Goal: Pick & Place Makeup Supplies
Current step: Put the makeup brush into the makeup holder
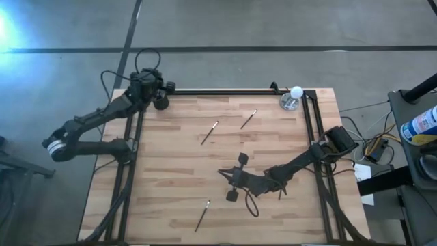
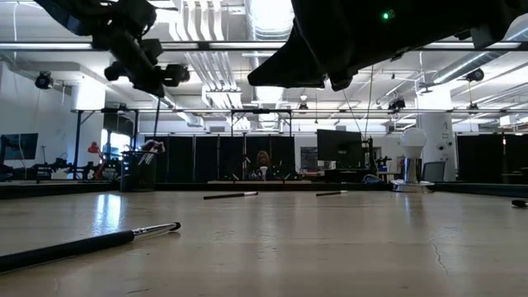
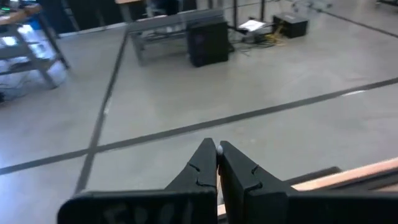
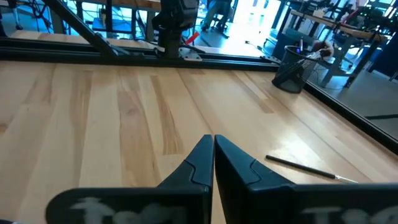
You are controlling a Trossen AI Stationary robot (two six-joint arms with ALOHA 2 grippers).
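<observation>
Wooden tabletop [image 1: 171, 171] with three scattered brushes [image 1: 209, 132], grey floor around. Left gripper [image 3: 217, 149] clenched, raised near black cup [image 1: 160, 102]; right gripper [image 4: 213, 140] clenched, low, well apart from cup.

I see my left arm bent and reaching to the far left corner of its range, its left gripper [image 3: 216, 163] raised, fingers pressed together tip to tip. My right arm stretches low from its right-side base toward the middle, its elbow behind the wrist. The right gripper [image 4: 213, 154] at its end points leftward, its fingers closed against each other, holding nothing.
</observation>
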